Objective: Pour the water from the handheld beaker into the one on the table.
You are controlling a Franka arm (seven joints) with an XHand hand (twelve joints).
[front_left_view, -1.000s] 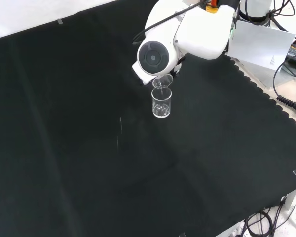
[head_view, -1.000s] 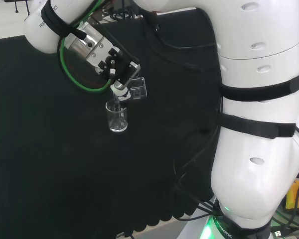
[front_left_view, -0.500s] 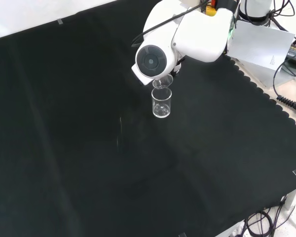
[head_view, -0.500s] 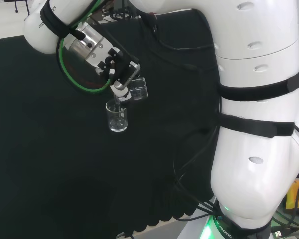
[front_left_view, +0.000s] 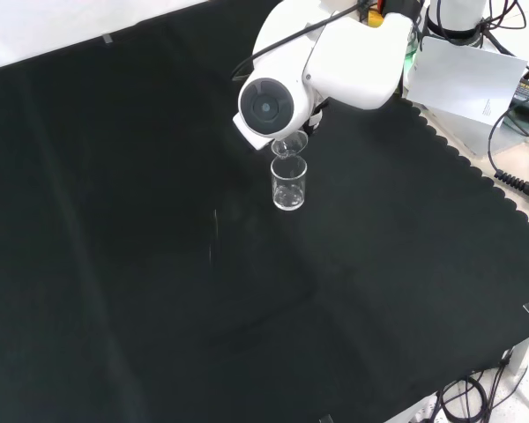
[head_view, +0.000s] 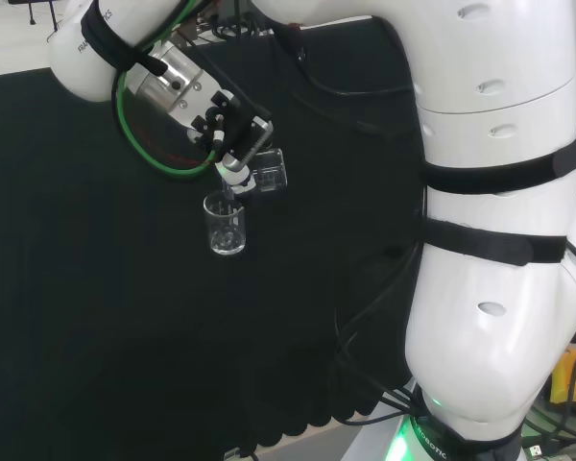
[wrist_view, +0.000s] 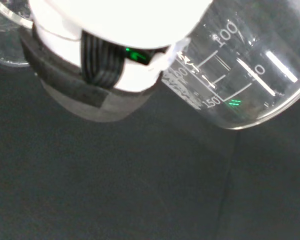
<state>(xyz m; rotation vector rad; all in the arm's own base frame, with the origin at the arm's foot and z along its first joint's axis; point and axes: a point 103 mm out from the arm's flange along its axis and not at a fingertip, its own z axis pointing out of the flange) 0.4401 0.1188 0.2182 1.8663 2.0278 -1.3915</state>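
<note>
Your hand: glossy white shell over matt black parts. In its fingers, the tilted beaker is clear, glossy, smooth, printed with white marks. Just below the hand, the standing beaker is the same clear, shiny ware. Under both, the cloth is black, matt, finely textured. Arm link above the hand: smooth glossy white.

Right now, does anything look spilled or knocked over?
Nothing stands out. The robot hand holds one beaker tipped over the upright beaker on the cloth, and no puddle shows.
</note>
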